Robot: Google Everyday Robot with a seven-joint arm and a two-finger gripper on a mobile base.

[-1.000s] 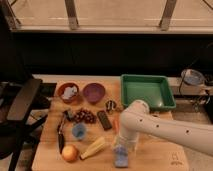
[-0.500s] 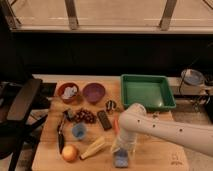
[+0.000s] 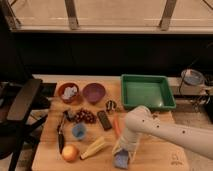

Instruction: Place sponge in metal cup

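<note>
The sponge (image 3: 121,160), a blue-grey block, lies at the front edge of the wooden board (image 3: 160,155). My gripper (image 3: 123,151) reaches down at a tilt onto it from the white arm (image 3: 165,131) and covers its upper part. The metal cup (image 3: 111,105), small, dark and shiny, stands on the board behind and slightly left of the gripper, just left of the green tray. It stands apart from the gripper and sponge.
A green tray (image 3: 147,91) sits at the back right. A dark bar (image 3: 104,120), a carrot (image 3: 117,127), a small blue cup (image 3: 78,131), grapes (image 3: 86,116), a purple bowl (image 3: 93,92), a brown bowl (image 3: 68,92), an orange fruit (image 3: 70,152) and a yellow corn-like piece (image 3: 93,147) crowd the board's left. A whitish cup (image 3: 191,79) stands at the far right.
My arm has shifted slightly left and lower over the sponge. The sponge and the other things have stayed in place.
</note>
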